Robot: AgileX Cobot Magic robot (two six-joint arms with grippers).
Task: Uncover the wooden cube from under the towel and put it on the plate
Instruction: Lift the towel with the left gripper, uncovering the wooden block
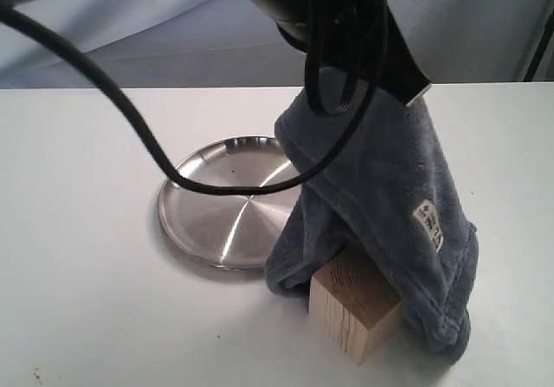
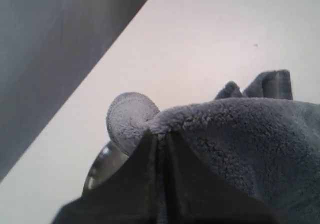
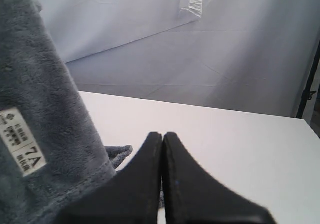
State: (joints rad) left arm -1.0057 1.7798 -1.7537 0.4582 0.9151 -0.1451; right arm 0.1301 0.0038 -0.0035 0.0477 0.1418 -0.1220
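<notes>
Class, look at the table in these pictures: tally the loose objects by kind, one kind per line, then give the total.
Wooden cube: 1
Towel: 1
Plate: 1
Total: 3

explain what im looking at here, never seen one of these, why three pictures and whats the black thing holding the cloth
This is a two-armed robot, and each picture comes from a different camera at the same moment. The first is an outside camera looking at a white table. On the table are a shiny metal plate and a wooden cube. A blue-grey towel is lifted from its top, so the cube peeks out underneath, partly draped.

The other two pictures come from cameras on the robot's wrists. In the left wrist picture, the left gripper, a two-fingered black pincer, is pinched shut on the towel. In the right wrist picture, the right gripper is closed on nothing, with the towel hanging beside it.
</notes>
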